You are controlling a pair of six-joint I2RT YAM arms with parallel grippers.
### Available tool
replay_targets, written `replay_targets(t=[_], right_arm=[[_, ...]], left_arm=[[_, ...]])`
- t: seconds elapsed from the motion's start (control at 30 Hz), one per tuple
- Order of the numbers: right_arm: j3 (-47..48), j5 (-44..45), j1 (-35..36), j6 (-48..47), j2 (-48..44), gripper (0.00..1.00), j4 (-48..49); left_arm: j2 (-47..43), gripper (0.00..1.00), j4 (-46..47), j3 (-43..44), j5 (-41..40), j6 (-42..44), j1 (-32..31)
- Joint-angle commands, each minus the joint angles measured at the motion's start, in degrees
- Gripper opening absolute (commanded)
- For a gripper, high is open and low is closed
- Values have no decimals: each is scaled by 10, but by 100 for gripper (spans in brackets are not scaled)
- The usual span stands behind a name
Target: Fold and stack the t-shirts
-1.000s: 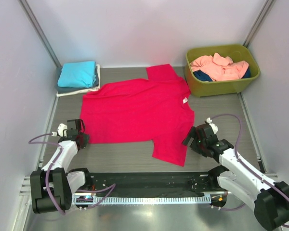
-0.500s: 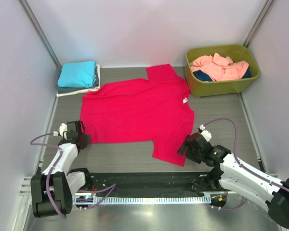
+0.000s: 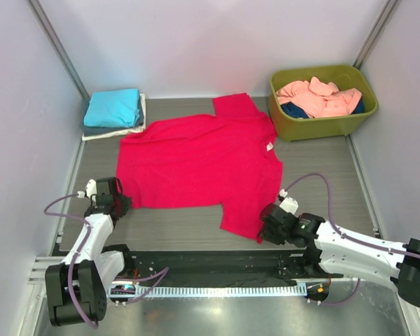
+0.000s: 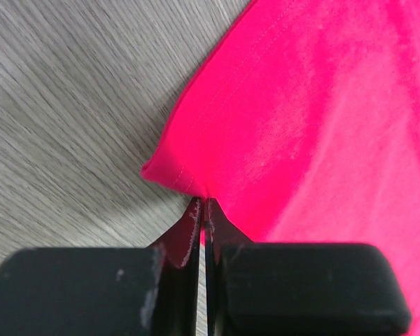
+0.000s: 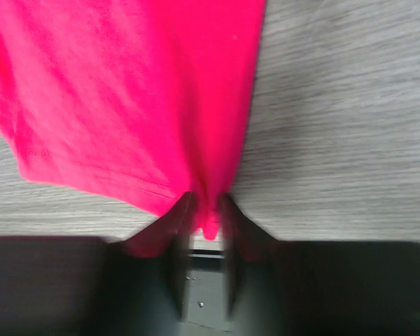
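A crimson-pink t-shirt [image 3: 196, 161] lies spread flat in the middle of the table. My left gripper [image 3: 119, 204] is shut on its near left hem corner; in the left wrist view the gripper [image 4: 203, 206] pinches a small peak of the cloth [image 4: 322, 105]. My right gripper [image 3: 264, 231] is at the near right corner of the sleeve. In the right wrist view the gripper [image 5: 208, 203] has closed on a bunched fold of the shirt [image 5: 126, 91]. A folded stack with a turquoise t-shirt [image 3: 113, 106] on top sits at the back left.
An olive-green tub [image 3: 322, 127] at the back right holds a crumpled salmon-pink t-shirt [image 3: 318, 98] and a dark blue one [image 3: 294, 110]. Grey walls close in the left, right and back. A black rail [image 3: 210, 262] runs along the near edge.
My right gripper has moved left and nearer to the sleeve's corner, and its jaws have closed from wide open onto the cloth. The left gripper has stayed put, shut on the hem.
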Motion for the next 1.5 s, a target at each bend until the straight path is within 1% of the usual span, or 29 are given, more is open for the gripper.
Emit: replay_targets(t=[0.0, 0.03, 0.07, 0.1, 0.23, 0.3, 0.33, 0.37, 0.5, 0.57, 0.67, 0.7, 0.73, 0.8, 0.83, 0.93, 0.97, 1.07, 1.2, 1.47], right_arm=[[10, 22, 14, 33, 10, 22, -53], [11, 30, 14, 33, 9, 9, -57], [12, 35, 13, 35, 1, 3, -65], [13, 39, 14, 36, -2, 1, -66], [41, 77, 14, 36, -37, 1, -89], [60, 109, 14, 28, -54, 1, -106], [83, 120, 14, 21, -56, 1, -113], [98, 131, 15, 15, -56, 1, -130], [163, 192, 14, -21, -28, 1, -148], [199, 214, 13, -51, 3, 1, -144], [252, 255, -2, -83, 48, 1, -136], [264, 258, -9, -114, 56, 1, -129], [286, 258, -34, -131, 65, 1, -120], [306, 244, -69, -188, 91, 1, -86], [323, 227, -104, -208, 100, 1, -62], [359, 209, -148, -265, 137, 1, -30], [369, 203, -168, -274, 150, 1, -16], [419, 188, -199, -307, 203, 1, 3], [489, 173, -223, -338, 279, 1, 23], [595, 152, -274, -376, 395, 1, 39]], left_arm=[[-16, 0, 26, -6, 6, 9, 2], [-18, 0, 26, -7, 8, 9, 2], [-19, 0, 27, -7, 10, 11, 3], [-21, 0, 28, -7, 12, 11, 2], [-38, 0, 34, -14, 33, 15, 2], [-66, 0, 23, -18, 42, 15, 2], [-77, 0, 15, -12, 45, 15, 2], [-104, 0, 7, -8, 48, 16, 2], [-149, 0, -59, 36, 43, 26, 2], [-152, 0, -69, 61, 45, 31, 2], [-127, 0, -72, 95, 59, 35, 2], [-115, 0, -71, 103, 64, 38, 2], [-93, 0, -69, 117, 67, 39, 2], [-69, 0, -63, 129, 72, 40, 2], [-49, 0, -59, 140, 78, 38, 2], [-18, 0, -46, 161, 79, 39, 2], [3, 0, -46, 168, 79, 39, 3], [50, 0, -36, 190, 79, 38, 3], [105, 0, -22, 226, 76, 37, 5], [205, 0, -17, 289, 71, 36, 16]])
